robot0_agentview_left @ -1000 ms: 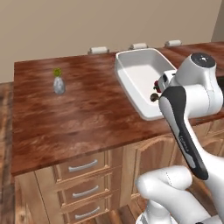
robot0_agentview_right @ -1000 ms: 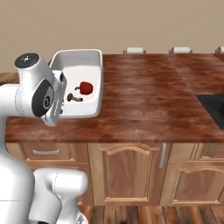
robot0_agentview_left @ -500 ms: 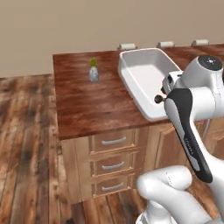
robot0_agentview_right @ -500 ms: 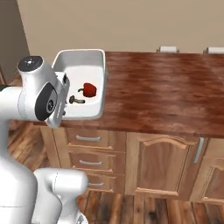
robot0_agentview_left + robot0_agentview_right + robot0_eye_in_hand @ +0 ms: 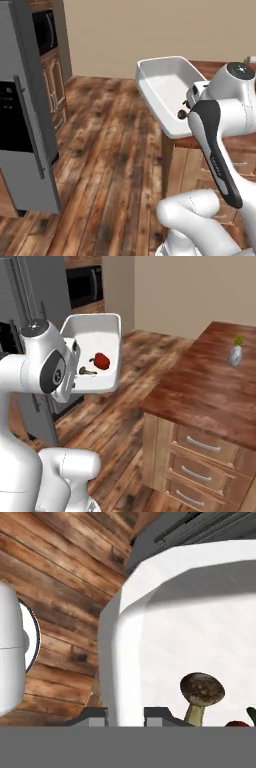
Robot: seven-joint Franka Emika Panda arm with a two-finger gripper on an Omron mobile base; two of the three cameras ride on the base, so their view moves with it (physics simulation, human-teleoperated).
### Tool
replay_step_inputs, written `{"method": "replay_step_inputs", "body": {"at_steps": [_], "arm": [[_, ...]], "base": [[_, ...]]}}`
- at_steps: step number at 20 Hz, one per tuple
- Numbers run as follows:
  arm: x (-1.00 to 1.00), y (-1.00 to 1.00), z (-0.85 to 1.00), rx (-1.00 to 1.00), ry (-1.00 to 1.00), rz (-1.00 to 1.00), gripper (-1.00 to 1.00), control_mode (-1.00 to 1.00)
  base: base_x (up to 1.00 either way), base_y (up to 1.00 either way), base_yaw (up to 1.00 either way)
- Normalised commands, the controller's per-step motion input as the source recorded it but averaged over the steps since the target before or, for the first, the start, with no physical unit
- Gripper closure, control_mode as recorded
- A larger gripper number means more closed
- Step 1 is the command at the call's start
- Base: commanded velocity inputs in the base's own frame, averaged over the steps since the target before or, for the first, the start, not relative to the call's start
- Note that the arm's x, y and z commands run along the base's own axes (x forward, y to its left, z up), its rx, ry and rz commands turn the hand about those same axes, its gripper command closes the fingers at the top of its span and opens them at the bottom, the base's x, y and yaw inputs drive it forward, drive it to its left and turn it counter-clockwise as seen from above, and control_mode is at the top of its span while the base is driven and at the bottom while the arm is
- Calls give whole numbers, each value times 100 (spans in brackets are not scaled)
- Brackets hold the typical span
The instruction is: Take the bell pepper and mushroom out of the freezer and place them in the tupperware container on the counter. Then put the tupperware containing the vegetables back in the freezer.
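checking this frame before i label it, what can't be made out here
- Bell pepper: in the hand view the bottom edge cuts it to a red sliver.
- Freezer: left base view, cut by the left edge; whether its door is open can't be told.
- Claw: hand view, tips straddle the tupperware container wall; the contact point is hidden.
- Mushroom: right base view, too small for detail.

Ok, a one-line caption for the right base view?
Gripper carries the tupperware container, bell pepper and mushroom inside, above the wooden floor.
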Motion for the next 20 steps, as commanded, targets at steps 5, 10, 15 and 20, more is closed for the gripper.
{"method": "replay_step_inputs", "body": {"at_steps": [5, 10, 15, 20], "arm": [[0, 0, 0, 0, 0, 0, 100, 100], [0, 0, 0, 0, 0, 0, 100, 100], [0, 0, 0, 0, 0, 0, 100, 100], [0, 0, 0, 0, 0, 0, 100, 100]], "base": [[68, 57, 19], [99, 22, 9], [100, 14, 0], [100, 20, 0]]}}
